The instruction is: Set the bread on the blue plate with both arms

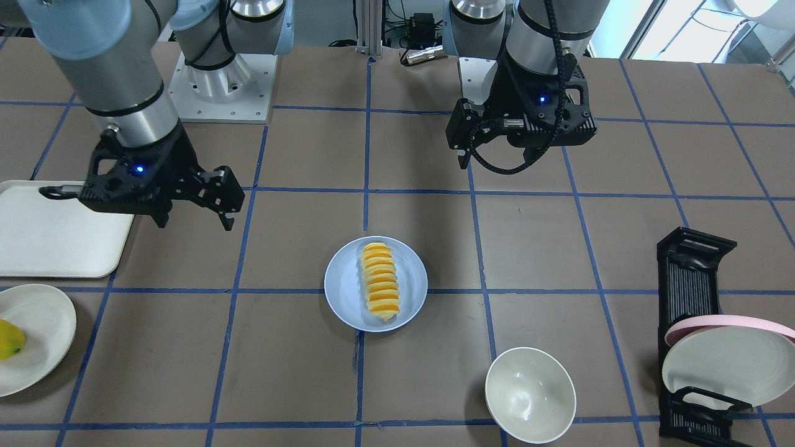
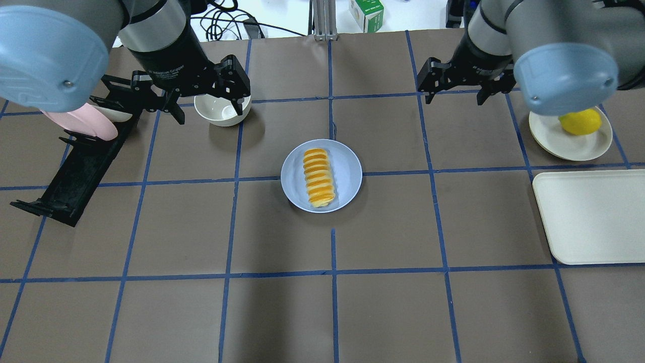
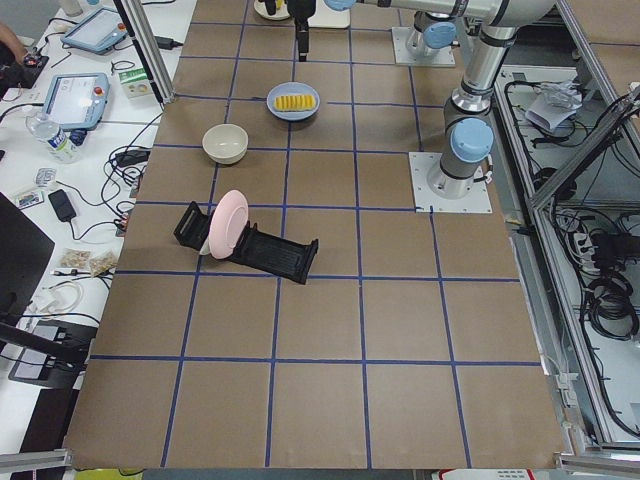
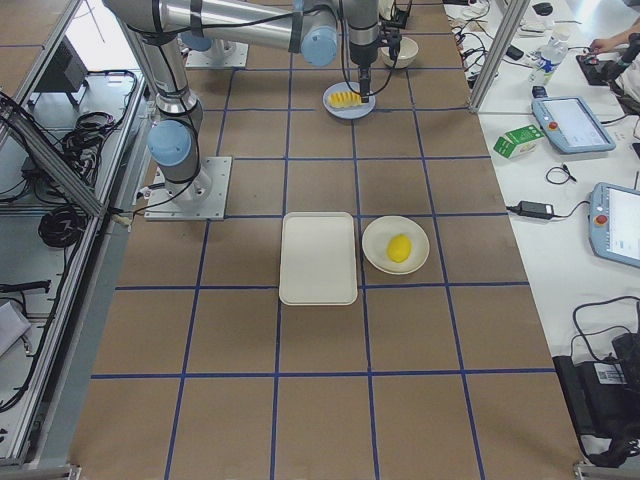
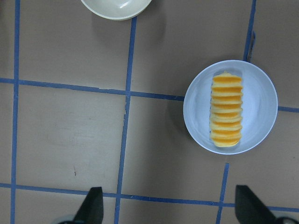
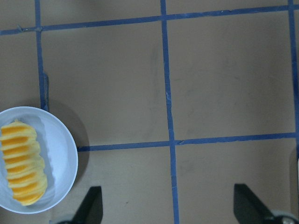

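You find the bread (image 2: pixel 318 177) lying on the plate (image 2: pixel 348 170) at the table's middle. On the robot's left stand the bowl (image 2: pixel 221 110) and, farther out, the rack (image 2: pixel 78 174). On its right lies the tray (image 2: pixel 589 217), and beyond it the fruit (image 2: pixel 580 121) sits on a saucer (image 2: pixel 567 146).

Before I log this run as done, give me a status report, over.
Left hand open, empty. Right hand open, empty. Bread lying flat on blue plate, inside its rim. Nearest neighbour, white bowl, well apart.

Bowl (image 1: pixel 530 395), tray (image 1: pixel 49 230), fruit (image 1: pixel 9 339) on cream plate (image 1: pixel 46 320), rack (image 1: pixel 686 292) holding pink plate (image 1: pixel 733 323).
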Controlling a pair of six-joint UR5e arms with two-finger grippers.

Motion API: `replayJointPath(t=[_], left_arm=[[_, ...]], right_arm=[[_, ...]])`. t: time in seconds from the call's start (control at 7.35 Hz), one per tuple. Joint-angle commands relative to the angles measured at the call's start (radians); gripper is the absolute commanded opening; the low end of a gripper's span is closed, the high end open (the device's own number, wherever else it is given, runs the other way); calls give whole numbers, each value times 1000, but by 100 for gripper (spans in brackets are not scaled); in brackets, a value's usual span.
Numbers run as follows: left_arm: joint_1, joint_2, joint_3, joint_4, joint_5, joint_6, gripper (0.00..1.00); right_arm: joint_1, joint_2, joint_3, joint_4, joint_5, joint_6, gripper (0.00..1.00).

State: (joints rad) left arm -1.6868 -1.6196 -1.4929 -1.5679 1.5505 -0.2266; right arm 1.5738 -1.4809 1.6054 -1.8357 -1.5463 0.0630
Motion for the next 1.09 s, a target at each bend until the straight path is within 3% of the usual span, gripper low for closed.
replayJointPath(t=[0.0, 0.27, 0.95], left_arm=[[-2, 9, -6, -1, -1, 6, 100], [-2, 6, -4, 0, -1, 7, 100], [-2, 10, -12, 0, -1, 6, 100]], right_arm=[[1, 11, -142, 225, 2, -9, 100], [44, -9, -99, 237, -69, -25, 100], [34, -6, -90, 190, -55, -17, 100]])
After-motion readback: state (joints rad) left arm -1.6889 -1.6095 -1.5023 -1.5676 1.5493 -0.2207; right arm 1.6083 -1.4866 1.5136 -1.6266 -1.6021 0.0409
